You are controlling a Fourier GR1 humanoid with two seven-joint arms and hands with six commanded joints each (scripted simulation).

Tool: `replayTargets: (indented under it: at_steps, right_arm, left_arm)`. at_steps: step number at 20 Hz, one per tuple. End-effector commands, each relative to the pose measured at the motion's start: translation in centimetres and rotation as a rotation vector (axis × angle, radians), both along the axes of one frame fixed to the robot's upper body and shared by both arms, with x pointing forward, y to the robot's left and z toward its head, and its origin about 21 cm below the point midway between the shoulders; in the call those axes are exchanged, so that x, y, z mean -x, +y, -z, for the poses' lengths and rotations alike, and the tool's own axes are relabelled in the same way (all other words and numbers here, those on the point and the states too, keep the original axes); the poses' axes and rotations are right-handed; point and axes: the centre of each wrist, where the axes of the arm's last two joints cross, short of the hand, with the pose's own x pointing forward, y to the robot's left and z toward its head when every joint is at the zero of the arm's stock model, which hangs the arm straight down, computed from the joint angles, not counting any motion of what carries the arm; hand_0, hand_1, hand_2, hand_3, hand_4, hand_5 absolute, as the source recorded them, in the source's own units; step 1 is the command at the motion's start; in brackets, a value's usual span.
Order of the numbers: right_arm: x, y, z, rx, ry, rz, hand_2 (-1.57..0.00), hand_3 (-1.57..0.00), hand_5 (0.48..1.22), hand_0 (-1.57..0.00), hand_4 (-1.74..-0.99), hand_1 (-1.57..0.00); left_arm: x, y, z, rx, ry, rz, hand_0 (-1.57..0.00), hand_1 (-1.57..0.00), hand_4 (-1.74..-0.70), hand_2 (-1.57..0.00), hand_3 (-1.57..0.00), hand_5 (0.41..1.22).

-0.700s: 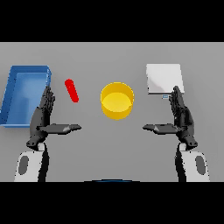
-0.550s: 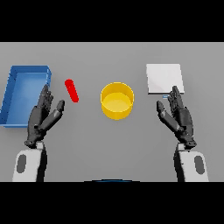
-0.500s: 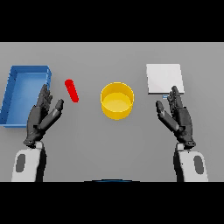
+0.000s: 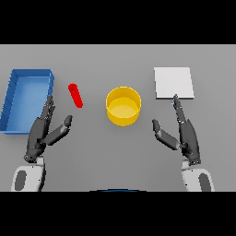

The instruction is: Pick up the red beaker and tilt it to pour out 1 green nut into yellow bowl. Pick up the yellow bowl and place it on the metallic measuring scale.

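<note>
The beaker (image 4: 75,95) stood upright on the tabletop (image 4: 115,60), just ahead of the left hand (image 4: 44,131), the nearer one, left of the bowl (image 4: 123,106). Both hands, right (image 4: 182,131) included, were spread, holding nothing.

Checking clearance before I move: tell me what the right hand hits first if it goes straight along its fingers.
The right hand points away from the robot, fingertips just short of the metallic measuring scale. It would likely meet the scale's near edge first, though height above the table is unclear.
</note>
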Motion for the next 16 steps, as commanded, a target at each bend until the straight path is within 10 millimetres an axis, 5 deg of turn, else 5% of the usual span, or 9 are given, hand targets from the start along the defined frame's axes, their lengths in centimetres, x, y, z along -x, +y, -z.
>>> replayTargets:
  at_steps: [1,16]
  right_arm:
    - [0.0,0.4,-0.2,-0.008,0.005,-0.001,0.00,0.00,0.658,0.00,-1.121,0.00]
    - [-0.3,-0.3,-0.4,-0.050,0.003,0.004,0.00,0.00,0.668,0.00,-1.239,0.00]
  left_arm:
    - [-0.4,-0.4,0.1,-0.007,0.011,0.005,0.00,0.00,-1.09,0.00,0.00,0.612]
    - [-9.0,-1.9,2.8,-0.028,0.000,0.010,0.00,0.00,-1.18,0.00,0.00,0.635]
